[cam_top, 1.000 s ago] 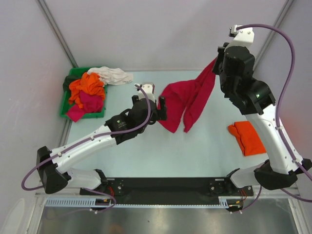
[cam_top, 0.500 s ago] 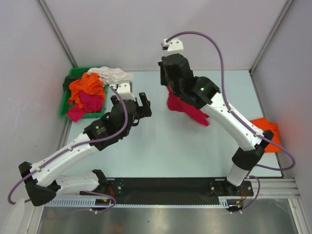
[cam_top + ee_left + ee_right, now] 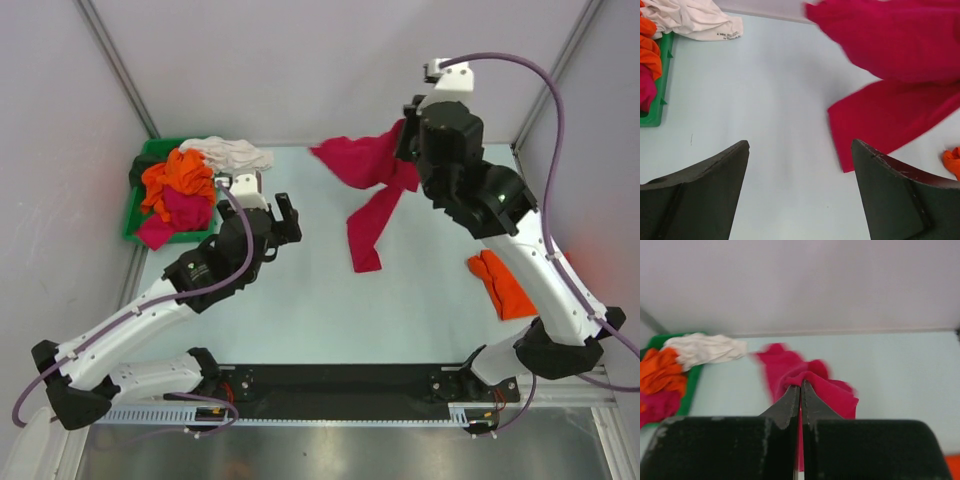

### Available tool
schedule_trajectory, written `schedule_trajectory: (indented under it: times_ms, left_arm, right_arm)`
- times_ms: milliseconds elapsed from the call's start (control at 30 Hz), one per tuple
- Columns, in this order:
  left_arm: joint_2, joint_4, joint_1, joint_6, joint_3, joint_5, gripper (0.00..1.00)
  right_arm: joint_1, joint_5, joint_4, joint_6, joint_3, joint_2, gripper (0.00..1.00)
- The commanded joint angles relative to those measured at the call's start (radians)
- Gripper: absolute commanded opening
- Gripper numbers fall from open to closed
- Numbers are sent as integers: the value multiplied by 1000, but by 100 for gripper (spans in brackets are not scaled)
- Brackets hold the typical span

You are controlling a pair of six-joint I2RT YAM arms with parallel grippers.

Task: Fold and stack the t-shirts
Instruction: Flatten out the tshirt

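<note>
I see R gripper (image 3: 800,390) pinching the crimson shirt (image 3: 365,160) up over the table (image 3: 320,300) – L gripper (image 3: 800,145) spread, empty. Green bin (image 3: 131,212) holds orange shirts (image 3: 178,175), 1 magenta shirt (image 3: 185,210); white shirt (image 3: 232,153) on its rim.

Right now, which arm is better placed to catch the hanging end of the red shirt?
Left. The left fingers stand open and empty, facing the crimson t-shirt and its dangling end. The right fingers are shut on its bunched top, holding it up.
</note>
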Motion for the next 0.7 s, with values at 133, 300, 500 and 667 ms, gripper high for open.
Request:
schedule_trajectory:
  times_ms: [133, 300, 500, 667]
  left_arm:
    - [25, 22, 7, -1, 8, 25, 89]
    - [48, 45, 7, 2, 13, 57, 89]
    - [74, 114, 5, 14, 4, 162, 88]
    - [152, 143, 5, -24, -8, 193, 88]
  right_arm:
    - [62, 58, 49, -46, -8, -59, 0]
    - [210, 171, -34, -77, 113, 40, 0]
    - [215, 145, -5, -57, 56, -3, 0]
    - [223, 111, -2, -44, 56, 2, 0]
